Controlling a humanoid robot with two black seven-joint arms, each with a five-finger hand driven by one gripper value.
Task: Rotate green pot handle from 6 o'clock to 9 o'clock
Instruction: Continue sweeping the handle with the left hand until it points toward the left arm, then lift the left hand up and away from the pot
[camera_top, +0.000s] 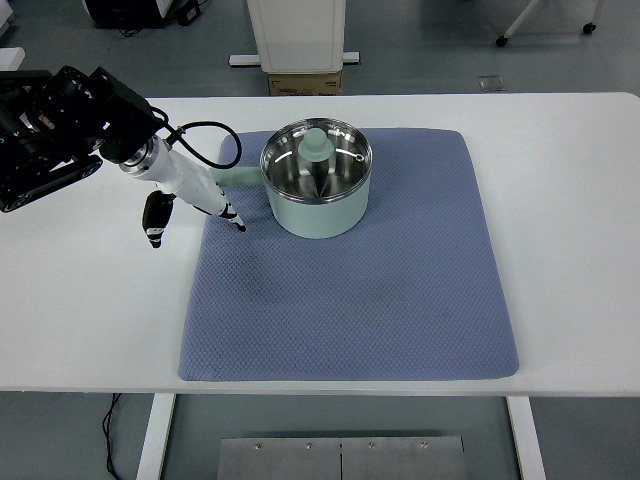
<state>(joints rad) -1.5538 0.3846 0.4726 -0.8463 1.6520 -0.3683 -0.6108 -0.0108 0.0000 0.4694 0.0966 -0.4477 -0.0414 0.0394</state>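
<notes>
White table (560, 250), blue-grey textured mat (350, 300) on it, green pot (316, 178) sitting on the mat's far-left part, just to the right of the fingers. Pot handle (238, 178) sticks out toward picture-left, roughly 9 o'clock already, and passes right behind the fingers. Left hand (190, 190) is at the handle: white fingers (215, 198) extended and bunched close, tips down at the mat edge, dark thumb (153, 220) hanging apart on the table side. Nothing gripped as far as I can see; contact with the handle unclear. Handling guess: thin steel pot, light, rigid, smooth enamel is slippery; mat adds drag. Push on the handle's outer end for leverage rather than the pot wall. Right hand not visible.
</notes>
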